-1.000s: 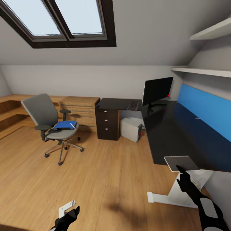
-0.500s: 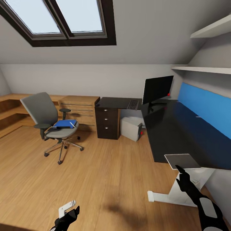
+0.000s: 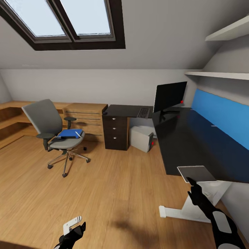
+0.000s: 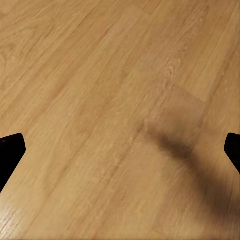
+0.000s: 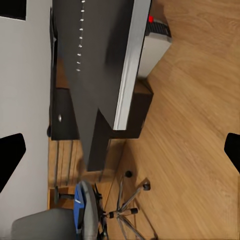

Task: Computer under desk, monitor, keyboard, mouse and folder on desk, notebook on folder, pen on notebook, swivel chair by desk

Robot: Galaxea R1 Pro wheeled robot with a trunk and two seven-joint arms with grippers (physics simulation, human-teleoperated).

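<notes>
A bedroom workspace, half sorted. The monitor (image 3: 169,97) stands on the far end of the black desk (image 3: 186,138), the keyboard (image 3: 143,113) lies just left of it, and the pale computer (image 3: 141,139) sits on the floor beneath.

At the desk's near edge, a thin grey notebook (image 3: 196,173) overhangs the rim. The right gripper (image 3: 192,184) is raised just below that jutting corner, its fingertips seemingly touching the pad, though contact is hard to confirm from the head view. In its wrist view the two fingers sit wide apart at the frame edges with nothing between them, so it grips nothing. The left gripper (image 3: 74,226) hangs low over the wood floor (image 4: 120,100), likewise spread and empty.

Well apart, at far left, the chair (image 3: 57,135) carries the blue folder (image 3: 70,134) on its seat, with a thin white stick, probably the pen (image 3: 81,135), at the folder's right edge.

The notebook looks light, thin and fairly stiff, and likely to slide on the glossy desktop; the overhanging edge is the natural place to pinch it, top and bottom. The folder is broad and flat, probably slightly flexible, and best taken at an edge clear of the seat.
</notes>
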